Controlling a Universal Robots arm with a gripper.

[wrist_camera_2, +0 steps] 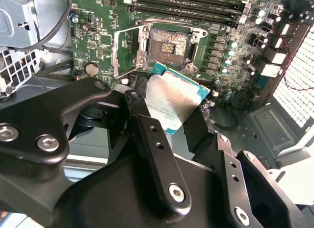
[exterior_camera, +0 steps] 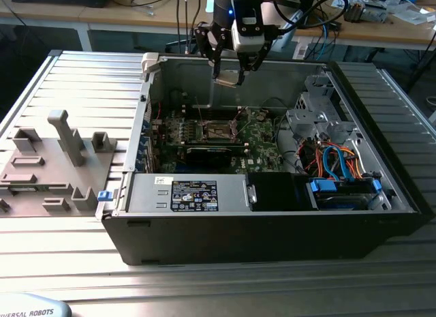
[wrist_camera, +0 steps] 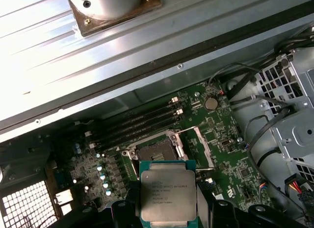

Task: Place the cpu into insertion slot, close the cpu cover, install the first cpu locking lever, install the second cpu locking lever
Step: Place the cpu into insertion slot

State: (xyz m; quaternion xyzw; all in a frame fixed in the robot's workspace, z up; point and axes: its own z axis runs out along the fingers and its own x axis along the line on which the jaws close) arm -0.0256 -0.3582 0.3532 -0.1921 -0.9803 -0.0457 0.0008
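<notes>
The hand [exterior_camera: 228, 73] pinches the cpu [wrist_camera_2: 174, 100] by opposite edges, hanging well above the bare insertion slot [wrist_camera_2: 167, 44]. The chip is probably light, stiff and fragile underneath, so an edge grip suits it.

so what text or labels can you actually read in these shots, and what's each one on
Nothing reads clearly enough to quote.
The cpu, held by the gripper: lines of print on its metal top, too small to read.
The black label on the power supply: dense print, too small to read.
The motherboard: white markings, too small to read.
</notes>
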